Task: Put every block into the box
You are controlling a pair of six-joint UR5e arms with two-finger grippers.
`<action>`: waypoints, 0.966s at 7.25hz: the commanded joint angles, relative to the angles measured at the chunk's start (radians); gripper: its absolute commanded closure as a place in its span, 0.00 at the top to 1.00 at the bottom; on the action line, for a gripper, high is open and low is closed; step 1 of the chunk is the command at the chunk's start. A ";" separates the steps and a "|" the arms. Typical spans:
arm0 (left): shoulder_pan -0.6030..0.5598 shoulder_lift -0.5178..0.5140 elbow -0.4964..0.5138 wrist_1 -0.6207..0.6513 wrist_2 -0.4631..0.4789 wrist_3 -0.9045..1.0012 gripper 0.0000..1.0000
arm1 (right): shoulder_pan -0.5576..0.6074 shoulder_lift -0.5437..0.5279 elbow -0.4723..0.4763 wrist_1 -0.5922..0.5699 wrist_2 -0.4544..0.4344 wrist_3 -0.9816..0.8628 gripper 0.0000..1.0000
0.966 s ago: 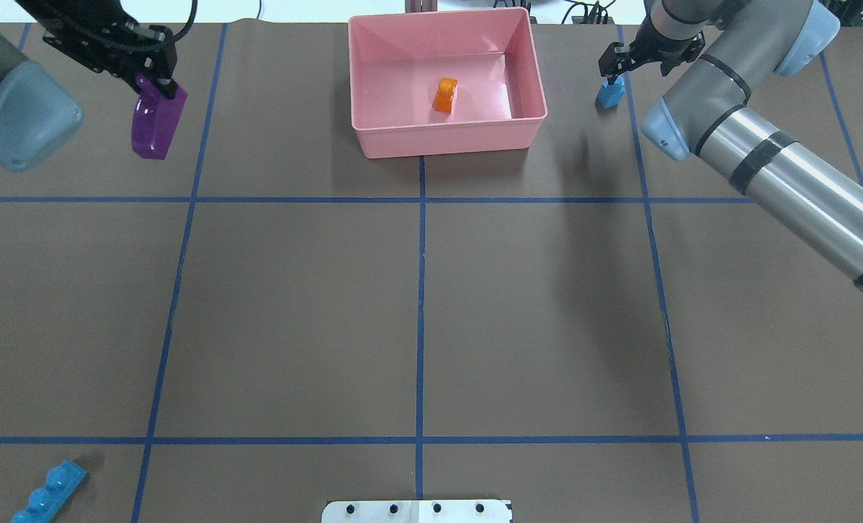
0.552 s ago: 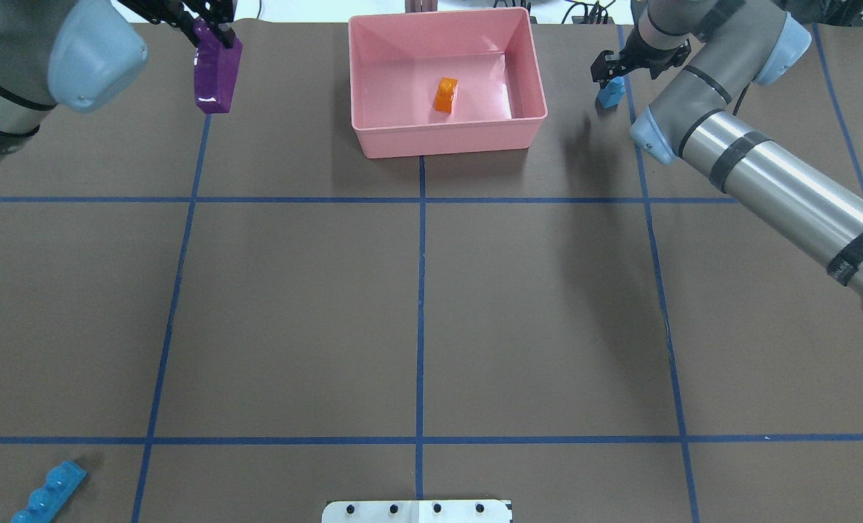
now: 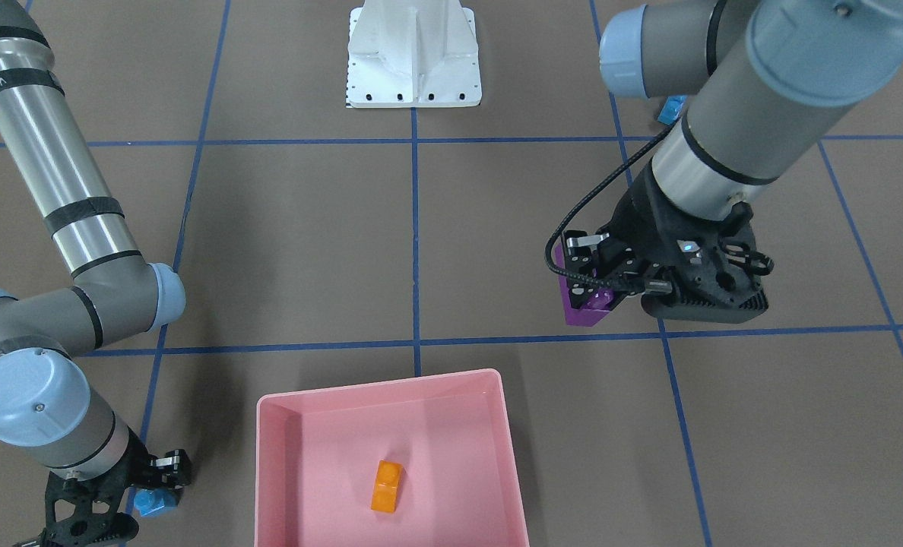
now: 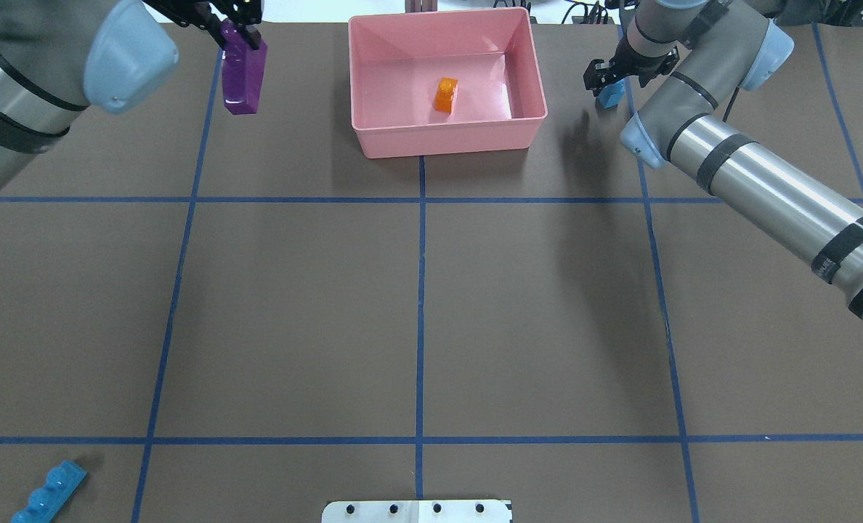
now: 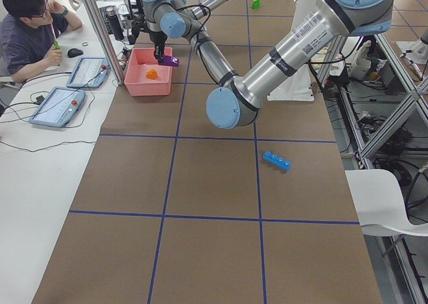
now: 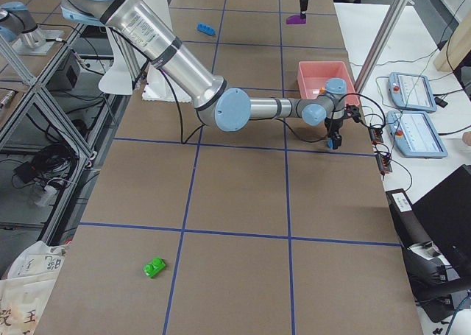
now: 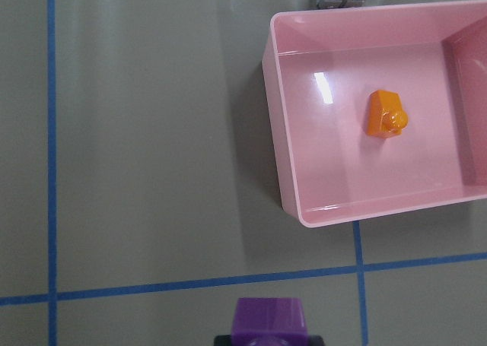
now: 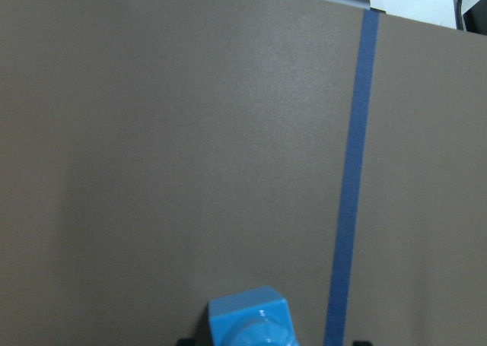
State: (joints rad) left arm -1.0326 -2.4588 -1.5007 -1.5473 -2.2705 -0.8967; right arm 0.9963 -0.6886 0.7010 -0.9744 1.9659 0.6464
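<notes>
The pink box (image 4: 446, 135) stands at the table's far middle with the orange brick (image 4: 445, 95) inside; both also show in the left wrist view, the box (image 7: 283, 133) and the brick (image 7: 386, 114). My left gripper (image 4: 240, 38) is shut on the purple brick (image 4: 243, 71) and holds it in the air left of the box. My right gripper (image 4: 606, 81) is closing on the tiny blue brick (image 4: 609, 94), low by the table right of the box. The long blue brick (image 4: 48, 492) lies at the near left corner. The green brick (image 6: 154, 266) lies far off on my right side.
The white metal base (image 4: 417, 511) sits at the near edge's middle. Blue tape lines cross the brown table. An operator (image 5: 27, 30) sits at a side desk with tablets (image 5: 57, 103) beyond the box.
My left gripper has carried the purple brick to the right, toward the box. My right arm's elbow has swung left while its gripper and the tiny blue brick stayed nearly in place.
</notes>
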 commanded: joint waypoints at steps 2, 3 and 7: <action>0.071 -0.176 0.347 -0.252 0.132 -0.144 0.00 | 0.010 0.000 0.000 -0.003 0.001 0.002 0.00; 0.122 -0.196 0.478 -0.443 0.249 -0.241 0.00 | 0.033 0.012 0.006 -0.003 0.014 0.004 0.00; 0.201 -0.278 0.662 -0.574 0.381 -0.327 0.09 | 0.137 0.108 0.171 -0.297 0.243 0.005 0.00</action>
State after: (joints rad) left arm -0.8614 -2.7273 -0.8684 -2.0880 -1.9255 -1.1743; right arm 1.1210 -0.6473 0.8068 -1.1009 2.1588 0.6454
